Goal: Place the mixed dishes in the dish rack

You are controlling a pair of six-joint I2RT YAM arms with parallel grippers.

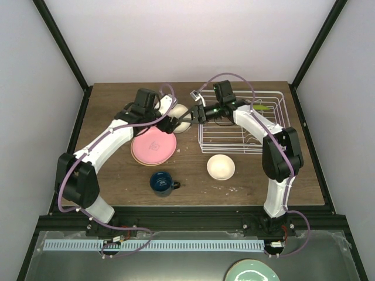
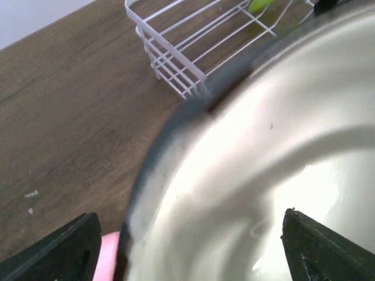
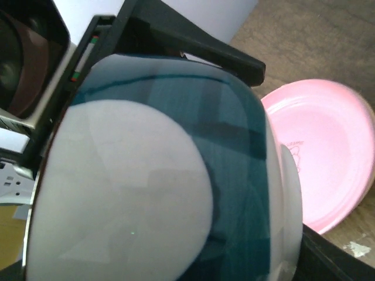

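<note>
Inside the right tool (image 3: 258, 158), a cream bowl (image 3: 129, 193).

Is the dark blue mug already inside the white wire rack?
No, the mug stands on the table beside the pink plate, well apart from the rack.

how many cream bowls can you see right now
2. The first bowl is held in the air just left of the dish rack. The second bowl sits on the table in front of the rack. None appears hidden.
</note>
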